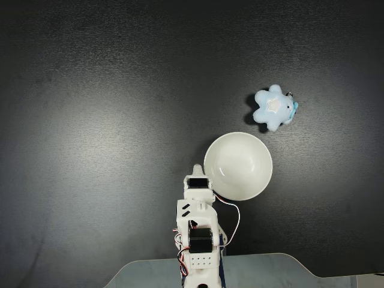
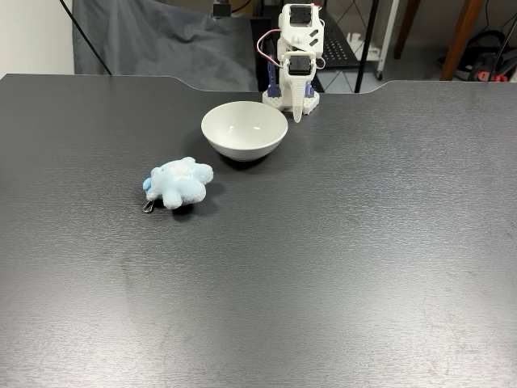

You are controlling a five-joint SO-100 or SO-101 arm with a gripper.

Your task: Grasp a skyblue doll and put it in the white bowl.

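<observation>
The skyblue doll [image 1: 273, 108] lies on the black table, a small lobed plush with a white patch and a metal clip at one side. In a fixed view it sits just up and right of the white bowl [image 1: 238, 166]; from the front, the doll [image 2: 179, 183] is left of and nearer than the bowl [image 2: 244, 129]. The bowl holds nothing. My white arm is folded back over its base, and the gripper [image 2: 298, 113] points down at the table beside the bowl, fingers together with nothing between them. From above, the gripper [image 1: 197, 169] sits at the bowl's left rim, well away from the doll.
The arm's base [image 1: 201, 261] stands at a cut-out in the table's edge. Behind the table hang a grey cloth [image 2: 161, 40], cables and furniture legs. Bare black tabletop [image 2: 323, 267] spreads wide around the doll and bowl.
</observation>
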